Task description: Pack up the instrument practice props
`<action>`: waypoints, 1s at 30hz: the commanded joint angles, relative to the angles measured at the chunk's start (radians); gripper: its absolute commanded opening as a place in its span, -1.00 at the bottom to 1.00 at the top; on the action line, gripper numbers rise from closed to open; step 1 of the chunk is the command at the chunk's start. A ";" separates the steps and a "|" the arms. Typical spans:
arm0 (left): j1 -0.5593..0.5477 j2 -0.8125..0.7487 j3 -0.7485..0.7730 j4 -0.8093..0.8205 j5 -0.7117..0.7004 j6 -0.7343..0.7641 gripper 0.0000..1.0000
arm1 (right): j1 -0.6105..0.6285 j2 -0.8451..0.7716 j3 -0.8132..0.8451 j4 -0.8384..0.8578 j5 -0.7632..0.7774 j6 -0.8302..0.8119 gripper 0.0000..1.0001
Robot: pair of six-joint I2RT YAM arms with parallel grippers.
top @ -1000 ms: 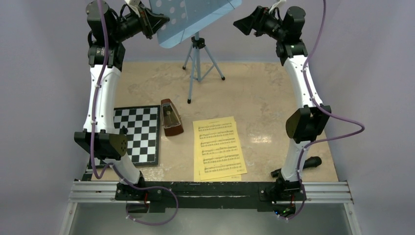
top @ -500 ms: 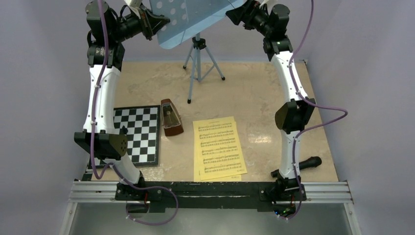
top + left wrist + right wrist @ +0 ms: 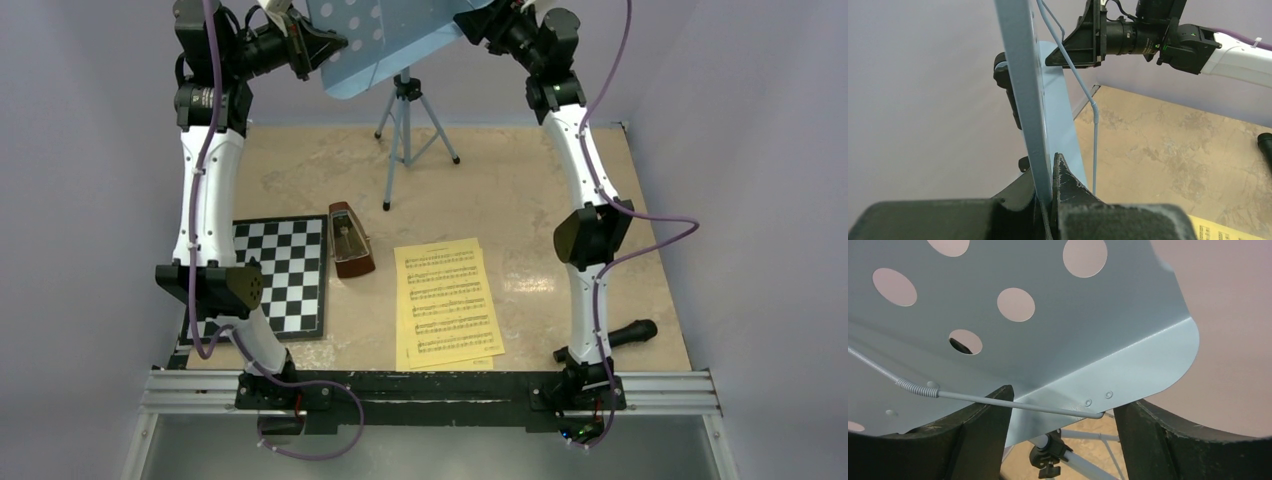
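The light-blue hole-punched music stand stands on thin tripod legs at the back of the table. My left gripper is shut on the left edge of its plate, the thin edge pinched between my jaws. My right gripper is open at the plate's right side; in the right wrist view the plate's lip and wire page holder sit between my spread fingers. The brown pyramid metronome stands mid-table. The yellow music sheets lie flat in front.
A black-and-white chessboard with a small black piece lies at the left. A black cylindrical object lies at the right near edge. The tripod legs spread at the back centre. Walls close in on three sides.
My right arm has swung left toward the stand, bringing the open gripper up to the plate's right edge. The left gripper has kept its hold on the plate.
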State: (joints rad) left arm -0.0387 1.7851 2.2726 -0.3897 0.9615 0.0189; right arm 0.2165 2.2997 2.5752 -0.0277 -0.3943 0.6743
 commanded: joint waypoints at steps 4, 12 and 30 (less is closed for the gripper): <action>0.004 0.055 0.048 -0.005 0.052 0.079 -1.00 | -0.040 -0.181 -0.016 0.169 -0.054 -0.006 0.31; -0.043 0.102 0.175 0.139 0.015 0.002 -1.00 | -0.054 -0.284 -0.024 0.189 -0.085 -0.062 0.27; -0.235 0.025 0.160 0.370 -0.071 -0.289 -1.00 | -0.125 -0.761 -0.349 0.145 -0.141 -0.168 0.25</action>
State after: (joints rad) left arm -0.2104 1.8576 2.4245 -0.1410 0.9310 -0.2203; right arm 0.0463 1.7855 2.2509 -0.1169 -0.4046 0.5533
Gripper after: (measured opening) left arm 0.068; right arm 0.635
